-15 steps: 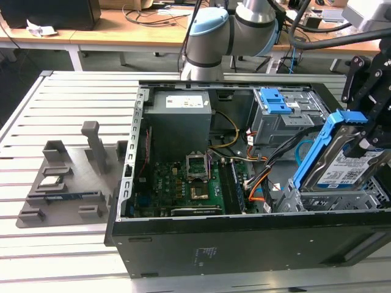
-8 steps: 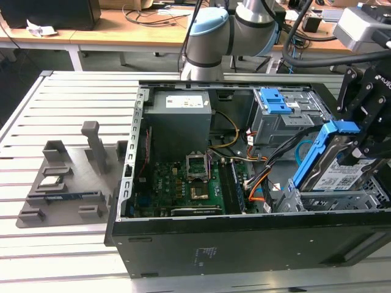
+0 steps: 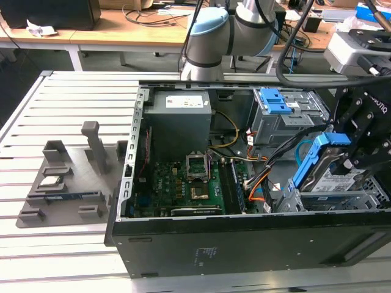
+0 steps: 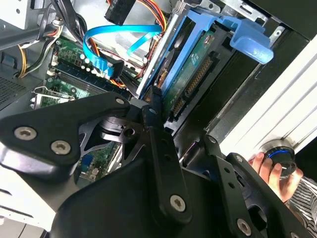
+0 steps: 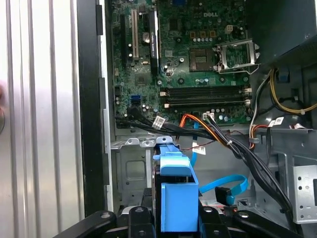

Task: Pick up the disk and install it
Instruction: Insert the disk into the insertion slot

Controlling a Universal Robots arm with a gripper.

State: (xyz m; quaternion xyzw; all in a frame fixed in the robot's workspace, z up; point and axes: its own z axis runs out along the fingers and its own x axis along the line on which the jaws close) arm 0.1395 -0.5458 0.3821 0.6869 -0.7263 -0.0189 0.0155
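The disk [image 3: 335,178], silver with a printed label and a bright blue bracket, stands tilted with its lower end in the grey bay [image 3: 366,198] at the case's front corner, on the exterior view's right. My black gripper [image 3: 349,157] reaches down from above and is shut on the disk's upper end. In the first wrist view the blue bracket [image 5: 176,196] sits squeezed between the two finger linkages of the gripper [image 5: 176,220]. The second wrist view shows the disk's green underside and connector edge [image 4: 194,74] next to a black finger [image 4: 154,106].
The open computer case [image 3: 201,247] holds a green motherboard [image 3: 183,183], a grey power supply [image 3: 180,116], a grey cage with a blue latch [image 3: 275,101], and orange and blue cables [image 3: 259,183] near the bay. A grey fixture tray [image 3: 61,183] lies left. A hand [image 4: 270,171] is outside the case.
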